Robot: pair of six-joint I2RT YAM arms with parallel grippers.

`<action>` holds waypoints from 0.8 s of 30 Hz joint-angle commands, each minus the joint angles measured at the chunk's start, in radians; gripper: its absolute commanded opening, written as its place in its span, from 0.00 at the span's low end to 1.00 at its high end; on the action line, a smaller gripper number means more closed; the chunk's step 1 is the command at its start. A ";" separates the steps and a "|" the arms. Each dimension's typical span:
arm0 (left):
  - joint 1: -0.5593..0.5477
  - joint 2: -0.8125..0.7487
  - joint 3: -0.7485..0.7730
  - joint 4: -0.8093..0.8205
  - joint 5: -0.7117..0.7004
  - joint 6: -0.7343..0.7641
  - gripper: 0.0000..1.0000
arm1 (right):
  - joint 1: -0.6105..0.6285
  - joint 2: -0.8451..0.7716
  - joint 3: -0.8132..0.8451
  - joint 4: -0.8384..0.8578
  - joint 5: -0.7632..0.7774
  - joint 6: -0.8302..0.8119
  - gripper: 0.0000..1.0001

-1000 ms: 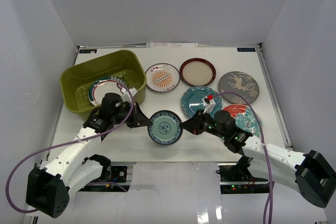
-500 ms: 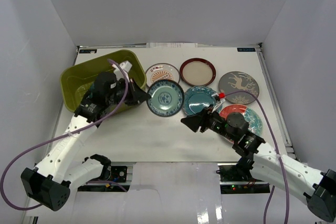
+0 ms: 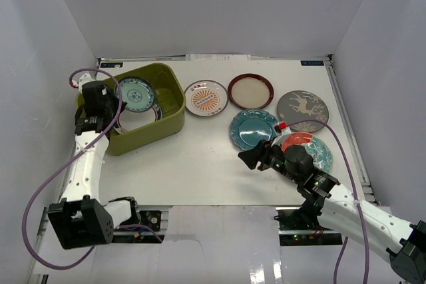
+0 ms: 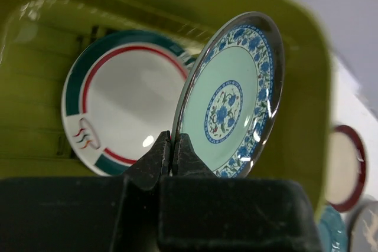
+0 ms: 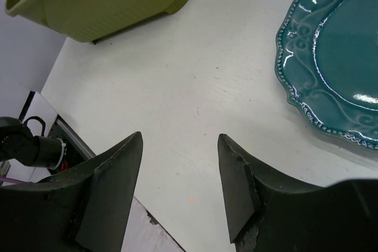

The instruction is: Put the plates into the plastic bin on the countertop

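Above the table, in the overhead view, the left gripper [image 3: 120, 101] was clamped on the edge of the small blue-green plate [image 3: 136, 92]. It held the plate tilted on its rim over the plastic bin [image 3: 174, 98], at the far left of the countertop [image 3: 193, 164]. The white plate with the green ring [image 3: 136, 118] lay on the bin floor just below it. The right gripper [image 3: 247, 159] hung empty, jaws apart, near the teal plate [image 3: 253, 128]. That arm was plainly the nearer one to the four other plates on the counter.

Through the left wrist camera, both fingertips pinched the small blue-green plate at its lower edge. Its face leaned over the white plate with the green ring, with the bin walls all around. To my eye the plate only needed lowering and letting go.

Through the right wrist camera, the fingers [image 5: 112, 187] stood parted over bare countertop, touching nothing. The teal plate lay flat ahead and to the right, so a reach would probably have to swing that way.
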 commanded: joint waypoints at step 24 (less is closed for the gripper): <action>0.038 0.146 -0.052 0.147 0.168 0.057 0.91 | -0.001 0.022 -0.049 -0.021 0.214 0.023 0.55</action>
